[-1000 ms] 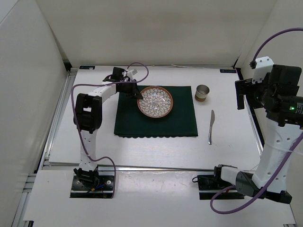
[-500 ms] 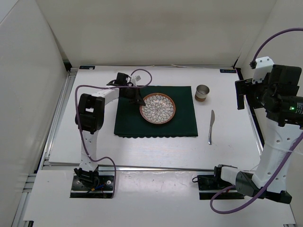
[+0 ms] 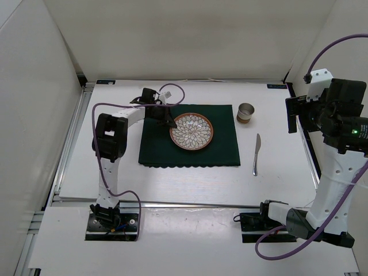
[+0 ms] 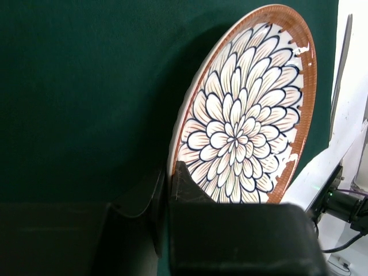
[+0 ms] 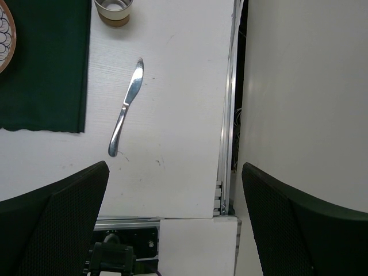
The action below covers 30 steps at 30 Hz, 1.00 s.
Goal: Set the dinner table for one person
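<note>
So, the left gripper (image 4: pixel 168 179) is pinching the left rim of the patterned plate (image 3: pixel 192 131), jaws nearly closed on it. The plate is sitting on the green placemat (image 3: pixel 155 146), mid-frame overhead, on the white dinner table (image 3: pixel 190 178). The right gripper (image 5: pixel 173 169) is hanging wide open at the right edge, holding nothing. The knife (image 3: pixel 256 154) and cup (image 3: pixel 245 112) are lying right of the placemat.

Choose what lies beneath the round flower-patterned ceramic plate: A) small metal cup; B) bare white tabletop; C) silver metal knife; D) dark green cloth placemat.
D: the round flower-patterned ceramic plate lies inside the edges of the dark green cloth placemat, its rim pinched by the left gripper.
</note>
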### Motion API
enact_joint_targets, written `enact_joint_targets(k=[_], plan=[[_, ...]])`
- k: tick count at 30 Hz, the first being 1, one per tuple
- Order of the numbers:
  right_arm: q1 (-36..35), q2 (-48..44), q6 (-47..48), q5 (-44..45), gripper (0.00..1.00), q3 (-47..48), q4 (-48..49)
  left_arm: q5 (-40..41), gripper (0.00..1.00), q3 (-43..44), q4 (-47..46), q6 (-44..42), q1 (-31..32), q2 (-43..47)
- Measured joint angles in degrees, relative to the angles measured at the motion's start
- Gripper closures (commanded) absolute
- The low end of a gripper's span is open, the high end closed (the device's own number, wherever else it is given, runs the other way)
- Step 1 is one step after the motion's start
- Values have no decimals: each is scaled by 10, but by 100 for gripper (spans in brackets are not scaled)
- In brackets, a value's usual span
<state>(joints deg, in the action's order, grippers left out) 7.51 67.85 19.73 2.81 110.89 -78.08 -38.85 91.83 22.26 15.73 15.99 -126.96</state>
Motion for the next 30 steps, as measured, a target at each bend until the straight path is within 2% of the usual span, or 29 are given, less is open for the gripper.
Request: enact_joint_targets(k=[30], plan=[[6, 0, -9, -13, 0, 0, 0, -2, 90, 43, -1, 8, -17, -34]])
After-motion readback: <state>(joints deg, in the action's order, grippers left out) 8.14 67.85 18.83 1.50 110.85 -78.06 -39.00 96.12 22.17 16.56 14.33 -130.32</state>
